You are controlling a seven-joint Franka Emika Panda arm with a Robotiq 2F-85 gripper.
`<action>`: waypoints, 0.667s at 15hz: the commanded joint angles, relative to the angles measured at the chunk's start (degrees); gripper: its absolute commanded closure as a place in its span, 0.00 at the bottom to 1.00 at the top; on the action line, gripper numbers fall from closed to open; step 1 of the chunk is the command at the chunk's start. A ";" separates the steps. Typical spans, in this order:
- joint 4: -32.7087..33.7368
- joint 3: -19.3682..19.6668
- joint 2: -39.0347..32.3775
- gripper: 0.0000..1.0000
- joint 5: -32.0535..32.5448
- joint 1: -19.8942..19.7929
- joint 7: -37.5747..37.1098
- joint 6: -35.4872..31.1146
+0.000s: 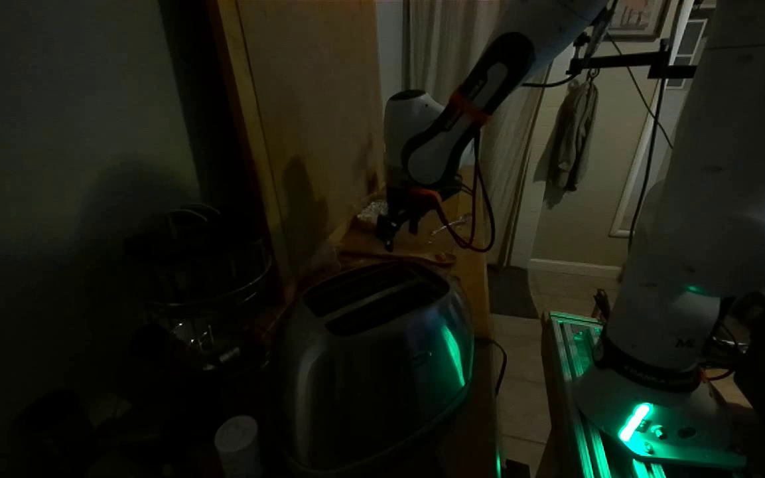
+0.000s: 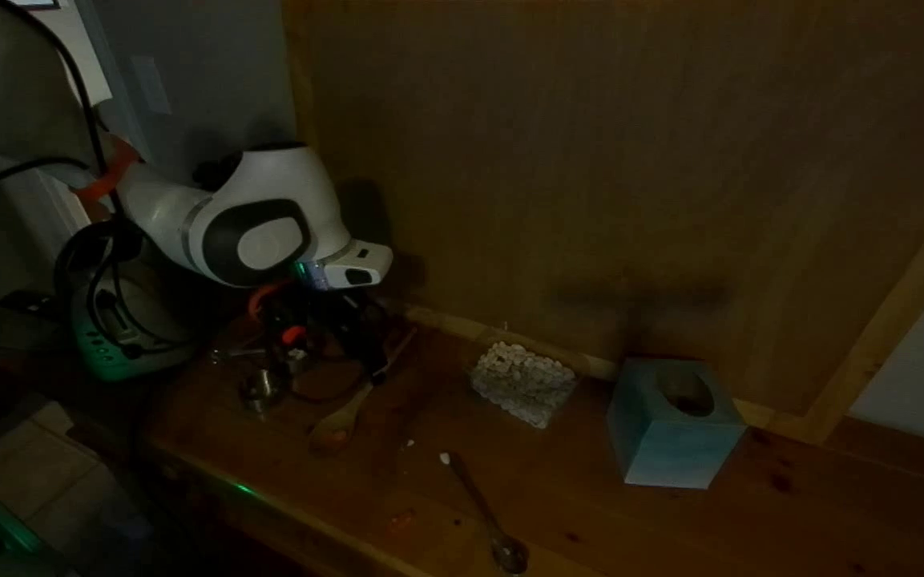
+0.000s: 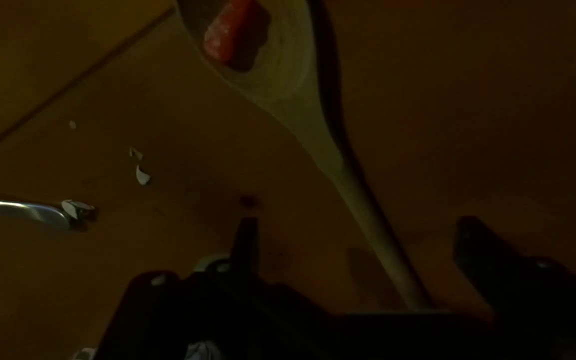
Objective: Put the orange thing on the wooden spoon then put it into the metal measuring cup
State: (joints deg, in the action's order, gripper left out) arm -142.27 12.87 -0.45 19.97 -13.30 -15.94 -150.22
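Exterior views show the wooden spoon (image 2: 349, 410) on seemingly wooden boards (image 2: 397, 481), walls (image 1: 70, 106) dim.

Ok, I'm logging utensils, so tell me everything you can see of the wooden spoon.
The wooden spoon is pale, with a rounded bowl tapering into a slim handle. It lies bowl-up on the wooden tabletop, an orange piece in the bowl. In the wrist view, the handle runs between the open fingers with a gap on each side; its end is hidden there. In an exterior view, the handle points toward the wooden panel.
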 commanded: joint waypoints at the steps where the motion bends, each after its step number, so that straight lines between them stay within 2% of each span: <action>1: 1.30 0.08 -1.54 0.00 -4.67 0.07 10.62 0.35; 6: 2.70 -0.25 -3.72 0.00 -11.39 0.03 22.61 -0.07; 10: 4.93 -0.77 -5.74 0.00 -14.31 -0.04 28.20 -1.10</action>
State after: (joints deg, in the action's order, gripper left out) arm -139.93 12.64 -3.71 8.93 -13.29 7.57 -150.70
